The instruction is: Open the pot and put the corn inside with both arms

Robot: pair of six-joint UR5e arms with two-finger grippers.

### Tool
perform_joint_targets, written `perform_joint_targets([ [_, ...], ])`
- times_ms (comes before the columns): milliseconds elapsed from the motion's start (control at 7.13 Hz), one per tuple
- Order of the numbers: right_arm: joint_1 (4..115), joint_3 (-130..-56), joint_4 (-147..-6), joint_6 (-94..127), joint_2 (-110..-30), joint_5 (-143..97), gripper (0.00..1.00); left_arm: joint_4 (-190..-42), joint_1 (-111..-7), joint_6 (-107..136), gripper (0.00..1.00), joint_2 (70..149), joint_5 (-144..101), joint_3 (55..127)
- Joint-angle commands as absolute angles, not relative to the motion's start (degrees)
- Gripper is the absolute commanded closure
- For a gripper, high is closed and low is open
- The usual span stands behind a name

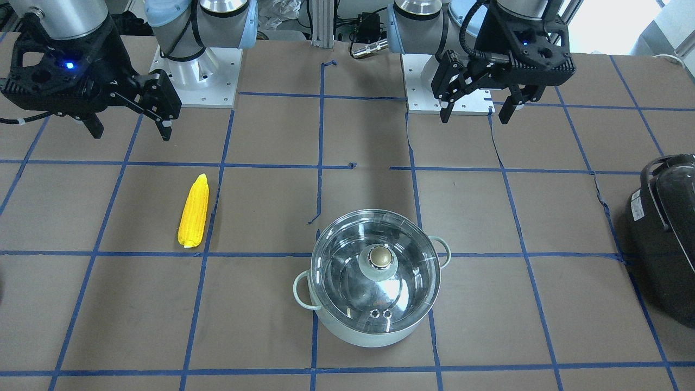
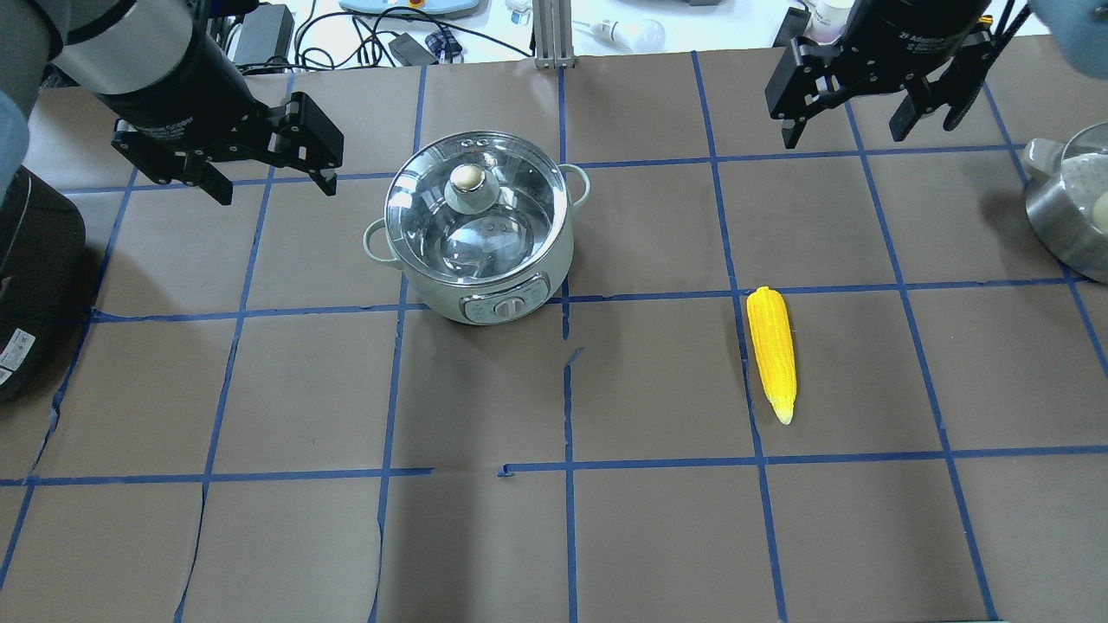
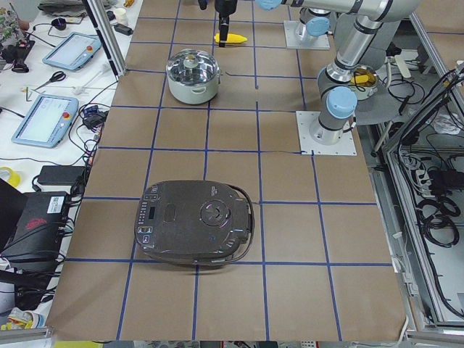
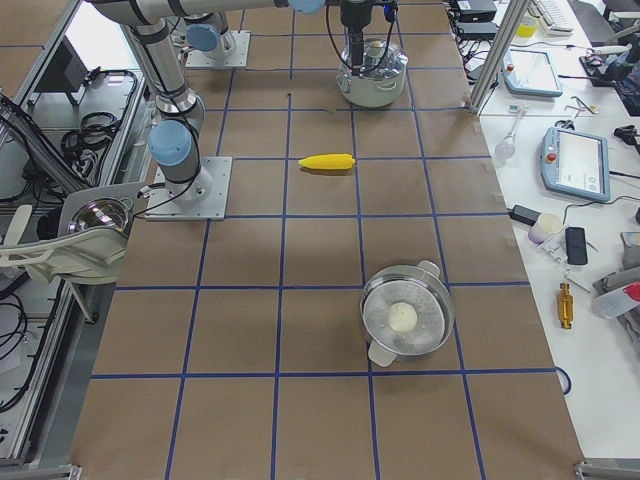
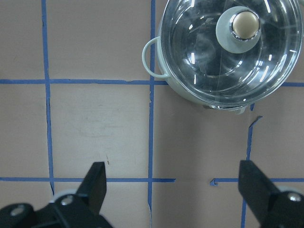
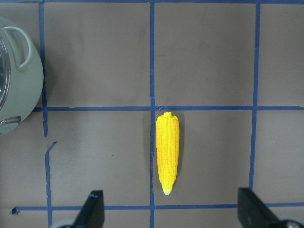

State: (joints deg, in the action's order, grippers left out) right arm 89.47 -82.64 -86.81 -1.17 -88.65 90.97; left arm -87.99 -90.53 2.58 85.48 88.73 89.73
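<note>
As things lie now: the pot stands on the surface with its glass lid seated on it. The corn lies flat on the surface, well apart from the pot, on my right half.
Left claw: released, its 2 fingers spread wide. It holds nothing and touches nothing, and hangs above the surface beside the pot.
Knob from left claw: in my left wrist view the knob sits ahead of me and off toward my right-hand finger, not centred between the 2. I judge I must shift across before I come down on it.
Right claw: released and wide, empty, above the surface beyond the corn's thin tip.
Corn from right claw: in my right wrist view it lies ahead, roughly midway between my 2 fingers. Its long axis runs straight away from me, thin tip nearest. My fingers would therefore close across its width, which suits a grasp.
Nearer arm: left for the pot, right for the corn.
Step in hand: by my reckoning the lid comes first, and neither the lid lift nor the corn pick has begun.
</note>
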Motion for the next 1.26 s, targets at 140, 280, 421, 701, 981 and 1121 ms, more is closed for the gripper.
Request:
perform_joint_targets([
  [140, 89.7, -85.1, -90.7, -1.1, -85.6, 91.3, 0.0, -83.6, -90.4, -2.0, 0.0, 87.4, 88.8, 89.4],
  [280, 89.3, -83.5, -93.5, -1.1, -86.5, 91.3, 0.0, -79.8, -90.6, -0.5, 0.0, 89.5, 88.4, 88.4],
  [421, 89.5, -83.5, -93.5, -0.6, -85.4, 90.7, 0.0, -79.5, -90.6, -0.2, 0.0, 92.7, 87.8, 86.9],
  [701, 87.5, -78.9, -93.0, -1.2, -86.5, 91.1, 0.0, -78.5, -91.8, 1.0, 0.0, 98.7, 87.8, 83.1],
  [981, 87.0, -78.1, -93.0, -1.2, -86.2, 90.9, 0.0, -70.4, -98.1, 9.3, 0.0, 104.9, 88.2, 81.5],
  [1121, 87.2, -78.6, -91.2, -1.3, -86.0, 90.9, 0.0, -69.4, -100.0, 9.1, 0.0, 107.5, 88.5, 81.1],
])
